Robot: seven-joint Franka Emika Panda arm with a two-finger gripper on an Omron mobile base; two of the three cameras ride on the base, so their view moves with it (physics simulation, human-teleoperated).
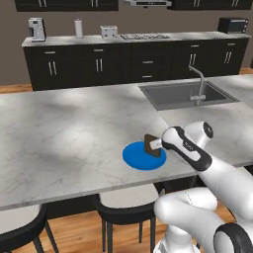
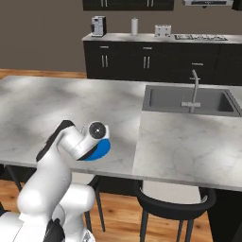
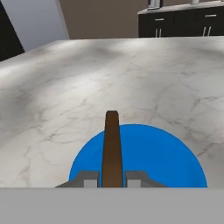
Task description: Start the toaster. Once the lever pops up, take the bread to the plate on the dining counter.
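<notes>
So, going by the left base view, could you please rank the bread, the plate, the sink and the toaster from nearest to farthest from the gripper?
1. bread: clamped in the gripper.
2. plate: directly below it on the dining counter.
3. sink: farther back, to the right.
4. toaster: on the far back worktop.

Brown wall [image 1: 10,59] behind dark cabinets [image 1: 133,62]. Before the cabinets, wood floor [image 1: 15,88]. Black stools [image 1: 123,205] stand nearer still, on the same floor. Upper cupboards [image 1: 64,5] hang above the cabinets.
</notes>
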